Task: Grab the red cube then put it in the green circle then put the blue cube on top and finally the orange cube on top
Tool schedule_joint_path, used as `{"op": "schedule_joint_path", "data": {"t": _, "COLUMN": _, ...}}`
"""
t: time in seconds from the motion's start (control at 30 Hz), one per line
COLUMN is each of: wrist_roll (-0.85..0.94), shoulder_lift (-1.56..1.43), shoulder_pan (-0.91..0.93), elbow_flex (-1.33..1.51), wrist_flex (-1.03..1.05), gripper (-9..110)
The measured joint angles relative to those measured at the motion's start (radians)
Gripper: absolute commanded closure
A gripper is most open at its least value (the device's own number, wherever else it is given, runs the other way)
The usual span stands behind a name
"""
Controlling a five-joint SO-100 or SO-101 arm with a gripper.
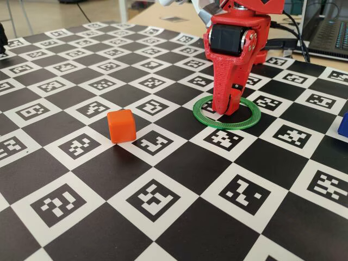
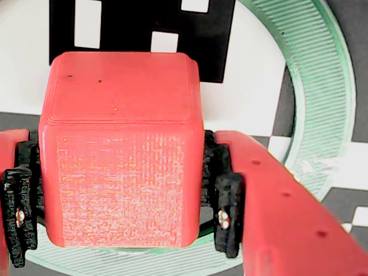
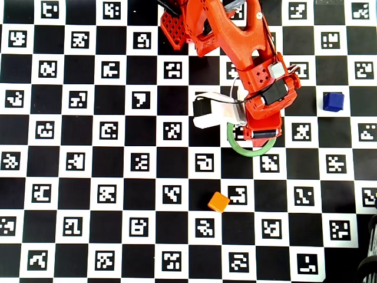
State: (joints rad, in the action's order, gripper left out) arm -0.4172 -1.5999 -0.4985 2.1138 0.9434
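In the wrist view the red cube [image 2: 121,149] fills the middle, clamped between the black pads [image 2: 227,213] of my red gripper [image 2: 121,215], which is shut on it. The green circle [image 2: 322,75] curves round the cube on the right and passes under its near edge. In the fixed view the gripper [image 1: 228,110] reaches down inside the green circle [image 1: 242,126] and its fingers hide the cube. The orange cube [image 1: 121,125] lies on the board to the left, also seen from overhead [image 3: 218,201]. The blue cube [image 3: 333,101] sits apart at the right [image 1: 343,124].
Everything stands on a black-and-white checkerboard of markers [image 1: 163,201]. A laptop [image 1: 326,32] and cables lie beyond the board's far right edge. From overhead the arm [image 3: 235,41] comes in from the top, covering most of the green circle [image 3: 247,153].
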Motion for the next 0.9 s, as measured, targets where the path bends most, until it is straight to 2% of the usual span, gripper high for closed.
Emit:
{"op": "schedule_joint_path", "data": {"t": 0.63, "wrist_roll": -0.015, "shoulder_lift": 0.000, "shoulder_pan": 0.000, "elbow_flex": 0.000, "wrist_flex": 0.000, "gripper": 96}}
{"op": "schedule_joint_path", "data": {"t": 0.77, "wrist_roll": -0.015, "shoulder_lift": 0.000, "shoulder_pan": 0.000, "elbow_flex": 0.000, "wrist_flex": 0.000, "gripper": 90}}
{"op": "schedule_joint_path", "data": {"t": 0.9, "wrist_roll": -0.021, "shoulder_lift": 0.000, "shoulder_pan": 0.000, "elbow_flex": 0.000, "wrist_flex": 0.000, "gripper": 77}}
